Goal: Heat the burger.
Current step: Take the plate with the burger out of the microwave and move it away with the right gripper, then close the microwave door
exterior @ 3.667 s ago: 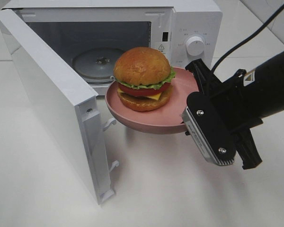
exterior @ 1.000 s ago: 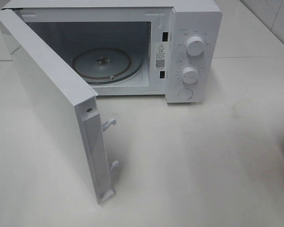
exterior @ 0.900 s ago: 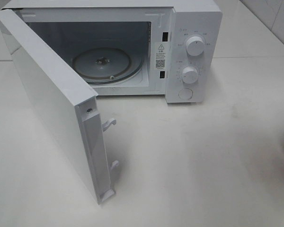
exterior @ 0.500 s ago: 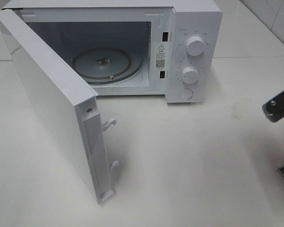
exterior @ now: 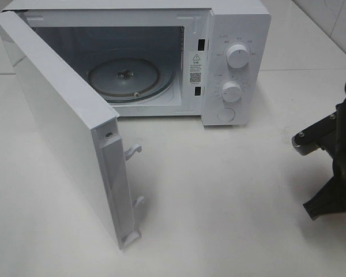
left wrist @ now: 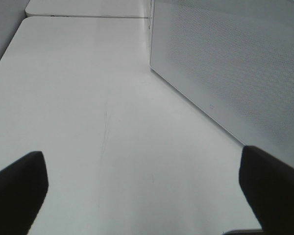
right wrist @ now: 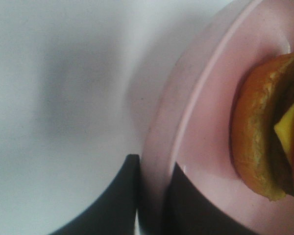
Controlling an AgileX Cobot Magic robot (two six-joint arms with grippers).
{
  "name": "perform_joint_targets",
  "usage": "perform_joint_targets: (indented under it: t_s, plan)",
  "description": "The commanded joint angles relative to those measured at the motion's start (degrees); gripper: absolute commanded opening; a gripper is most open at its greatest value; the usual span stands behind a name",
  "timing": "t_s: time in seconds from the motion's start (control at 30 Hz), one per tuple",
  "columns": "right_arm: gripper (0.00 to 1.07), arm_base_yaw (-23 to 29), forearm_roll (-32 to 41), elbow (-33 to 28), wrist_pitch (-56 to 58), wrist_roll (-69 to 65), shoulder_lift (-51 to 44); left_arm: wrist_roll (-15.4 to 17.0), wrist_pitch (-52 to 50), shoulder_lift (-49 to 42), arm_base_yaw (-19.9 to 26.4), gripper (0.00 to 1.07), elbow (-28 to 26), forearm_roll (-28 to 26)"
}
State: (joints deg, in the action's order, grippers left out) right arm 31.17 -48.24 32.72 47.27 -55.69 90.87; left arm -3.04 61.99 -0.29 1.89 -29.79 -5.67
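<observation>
In the right wrist view the burger [right wrist: 264, 142] lies on a pink plate [right wrist: 206, 122]; its brown bun and a corner of yellow cheese show. My right gripper [right wrist: 154, 176] is shut on the plate's rim, one dark finger [right wrist: 117, 200] on each side of it. In the high view only part of the right arm [exterior: 334, 167] shows at the right edge, and burger and plate are out of frame there. My left gripper [left wrist: 144, 196] is open above the bare table with nothing between its fingers [left wrist: 17, 191].
The white microwave [exterior: 236, 23] stands at the back with its door [exterior: 63, 127] swung wide open toward the front left. Its glass turntable [exterior: 124, 78] is bare. The door's perforated panel [left wrist: 235, 73] is close to the left gripper. White table [exterior: 230, 202] lies in front.
The right arm, already partly in the high view at the right edge a second ago, has moved further leftward. The microwave and its door have not moved.
</observation>
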Motion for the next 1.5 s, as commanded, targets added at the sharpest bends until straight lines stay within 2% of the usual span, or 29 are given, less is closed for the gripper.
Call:
perform_joint_targets:
  t_s: [0.03, 0.5, 0.6, 0.63, 0.67, 0.7, 0.73, 0.8, 0.87, 0.97, 1.1, 1.17, 1.2, 1.27, 1.3, 1.33, 1.37, 1.4, 1.43, 1.5]
  plan:
    - [0.02, -0.29, -3.5, 0.52, 1.72, -2.98, 3.9, -0.06, -0.69, -0.92, 0.0, 0.98, 0.17, -0.11]
    - [0.08, -0.29, -5.27, 2.46, -0.17, -8.65, 14.21, -0.06, -0.69, -0.92, 0.0, 0.98, 0.17, -0.11]
    - [0.14, -0.29, -5.27, 2.46, -0.63, -8.54, 14.5, -0.06, -0.69, -0.92, 0.0, 0.98, 0.17, -0.11]
    - [0.19, -0.29, -5.27, 2.46, -0.57, -8.08, 13.92, -0.06, -0.69, -0.92, 0.0, 0.98, 0.17, -0.11]
    - [0.19, -0.29, -5.27, 2.46, -0.57, -8.08, 13.92, -0.06, -0.69, -0.92, 0.0, 0.98, 0.17, -0.11]
    - [0.26, -0.11, -4.98, 2.46, -0.46, -7.73, 12.83, -0.06, -0.69, -0.92, 0.0, 0.98, 0.17, -0.11]
    - [0.26, -0.11, -4.98, 2.46, -0.46, -7.73, 12.83, -0.06, -0.69, -0.92, 0.0, 0.98, 0.17, -0.11]
    - [0.37, -0.11, -3.78, 2.58, -0.06, -6.42, 10.26, -0.06, -0.69, -0.92, 0.0, 0.98, 0.17, -0.11]
    - [0.4, -0.11, -3.04, 2.69, 0.29, -5.27, 9.11, -0.06, -0.69, -0.92, 0.0, 0.98, 0.17, -0.11]
    - [0.47, -0.11, 0.74, 3.5, 0.57, 0.17, 4.47, -0.06, -0.69, -0.92, 0.0, 0.98, 0.17, -0.11]
    - [0.48, -0.11, 4.93, 4.3, 0.46, 5.79, 0.69, -0.06, -0.69, -0.92, 0.0, 0.98, 0.17, -0.11]
    - [0.48, -0.11, 9.8, 5.39, 0.11, 11.69, -3.38, -0.06, -0.69, -0.92, 0.0, 0.98, 0.17, -0.11]
    - [0.48, -0.11, 9.8, 5.39, 0.11, 11.69, -3.38, -0.06, -0.69, -0.92, 0.0, 0.98, 0.17, -0.11]
    - [0.49, -0.11, 15.47, 6.3, -0.17, 18.62, -7.05, -0.06, -0.69, -0.92, 0.0, 0.98, 0.17, -0.11]
    - [0.49, -0.11, 15.47, 6.3, -0.17, 18.62, -7.05, -0.06, -0.69, -0.92, 0.0, 0.98, 0.17, -0.11]
    - [0.51, -0.11, 19.14, 6.7, -0.69, 24.06, -9.4, -0.06, -0.69, -0.92, 0.0, 0.98, 0.17, -0.11]
    - [0.51, -0.11, 19.14, 6.7, -0.69, 24.06, -9.4, -0.06, -0.69, -0.92, 0.0, 0.98, 0.17, -0.11]
    - [0.54, -0.11, 23.15, 6.93, -1.49, 29.11, -12.09, -0.06, -0.69, -0.92, 0.0, 0.98, 0.17, -0.11]
    - [0.54, -0.11, 23.15, 6.93, -1.49, 29.11, -12.09, -0.06, -0.69, -0.92, 0.0, 0.98, 0.17, -0.11]
    - [0.62, -0.11, 29.51, 6.93, -2.35, 36.5, -15.93, -0.06, -0.69, -0.92, 0.0, 0.98, 0.17, -0.11]
